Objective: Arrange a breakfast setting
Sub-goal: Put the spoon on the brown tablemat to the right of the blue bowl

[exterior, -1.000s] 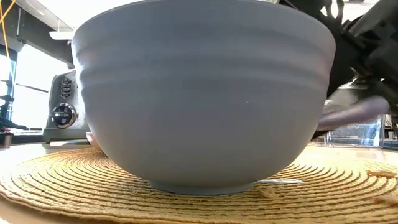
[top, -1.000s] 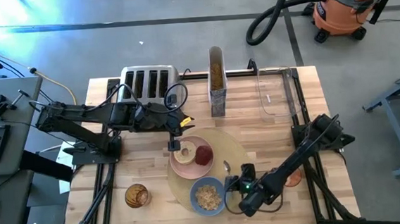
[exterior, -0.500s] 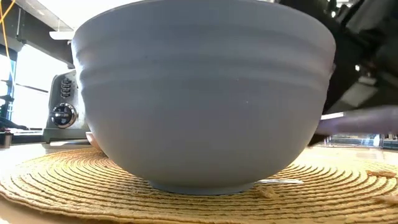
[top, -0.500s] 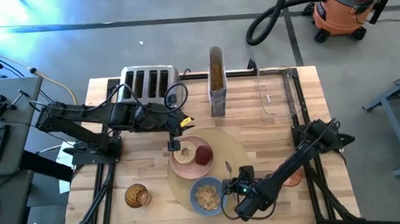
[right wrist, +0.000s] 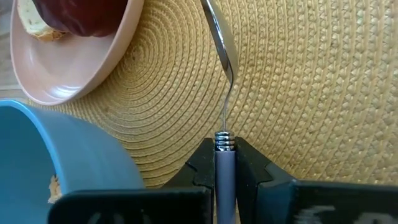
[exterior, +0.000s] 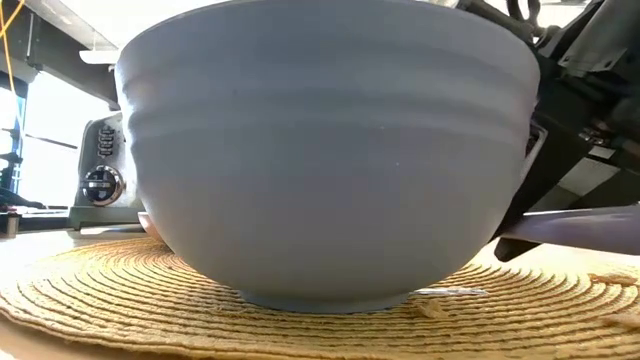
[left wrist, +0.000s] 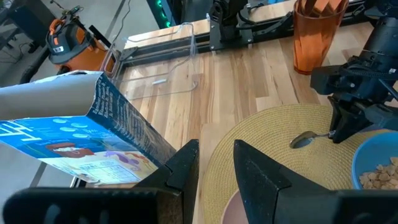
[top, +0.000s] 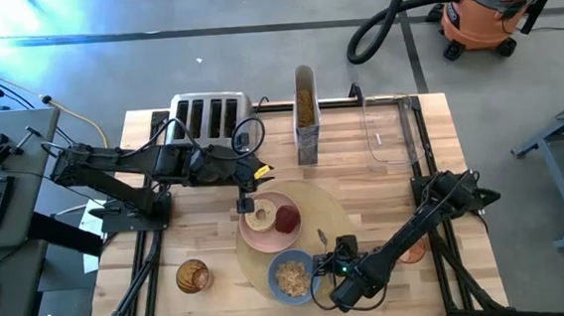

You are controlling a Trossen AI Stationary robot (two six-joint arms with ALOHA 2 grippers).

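The round tan placemat [top: 340, 209] carries the pink plate [top: 268, 236] with the tan bagel [top: 260, 217] and the red fruit [top: 287, 218]. The blue bowl [top: 292, 275] of beige cereal flakes stands on the mat's near part and fills the low view [exterior: 325, 150]. My right gripper [top: 336, 262] is low beside the bowl's right side, shut on the small metal spoon [top: 320, 238]. My left gripper [top: 248, 200] is open and empty over the plate's far left rim; the left wrist view shows its fingers [left wrist: 214, 171] apart. My right gripper pinches the spoon's thick grey handle [right wrist: 222, 155] between its two fingers, at the end next to the thin neck. The fingers come steeply down from the table's near right and lie along the spoon. The spoon's bowl [right wrist: 217, 31] points away, low over the placemat [right wrist: 298, 93].
The steel toaster [top: 210, 118], the tall cereal container [top: 306, 126] and a clear tray [top: 385, 131] stand along the far edge. A jar [top: 192, 276] sits near left, and an orange cup [top: 413, 251] near right behind my right arm.
My right gripper has gone down and a little toward the table's near edge with the spoon. In the low view the handle has sunk close to the placemat.
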